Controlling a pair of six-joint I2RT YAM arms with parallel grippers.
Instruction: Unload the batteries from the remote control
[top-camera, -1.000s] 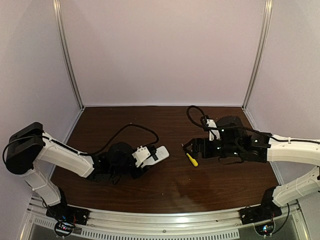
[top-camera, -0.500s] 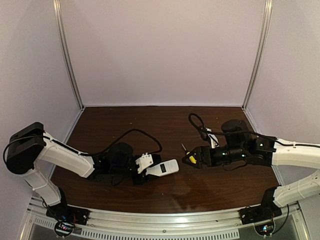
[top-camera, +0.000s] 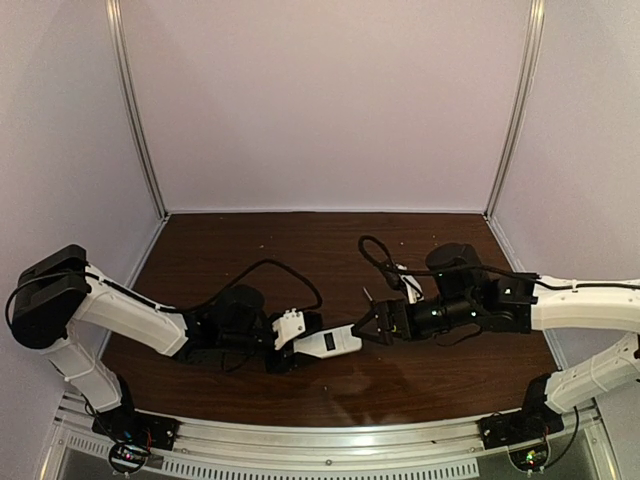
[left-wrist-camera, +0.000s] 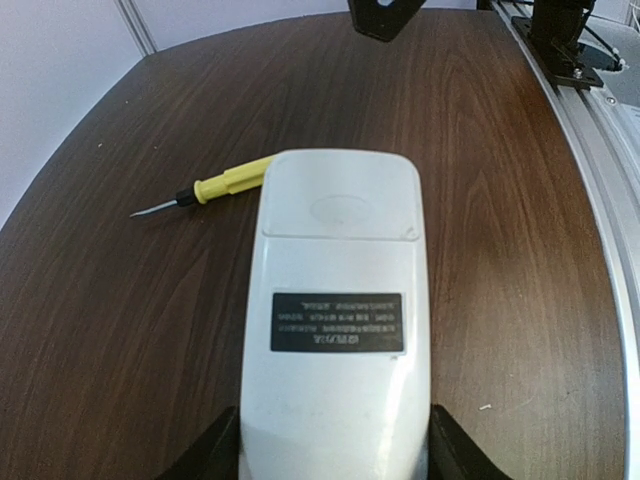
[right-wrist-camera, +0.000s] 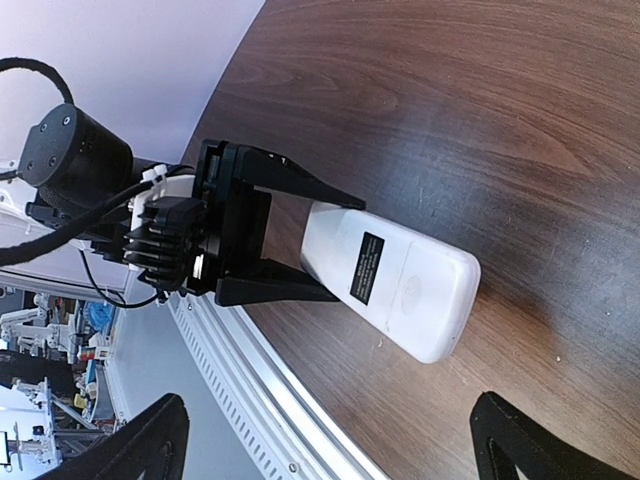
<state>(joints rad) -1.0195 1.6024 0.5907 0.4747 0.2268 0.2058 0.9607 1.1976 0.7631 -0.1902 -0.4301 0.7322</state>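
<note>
left wrist view: the white remote control (left-wrist-camera: 335, 330) is gripped at its near end by the left end effector (left-wrist-camera: 335, 445), one dark finger (left-wrist-camera: 215, 455) pressed on each long side. the back is turned up, with a black label at the middle and a cover panel with an oval dent at the far end. just beyond that end a yellow-handled screwdriver (left-wrist-camera: 230, 180) is laid on the dark wooden surface (left-wrist-camera: 500, 250), its handle partly hidden behind the remote. farther off, the right end effector (top-camera: 378, 322) is pointed at the remote's far end, its jaws spread wide with nothing between them.
</note>
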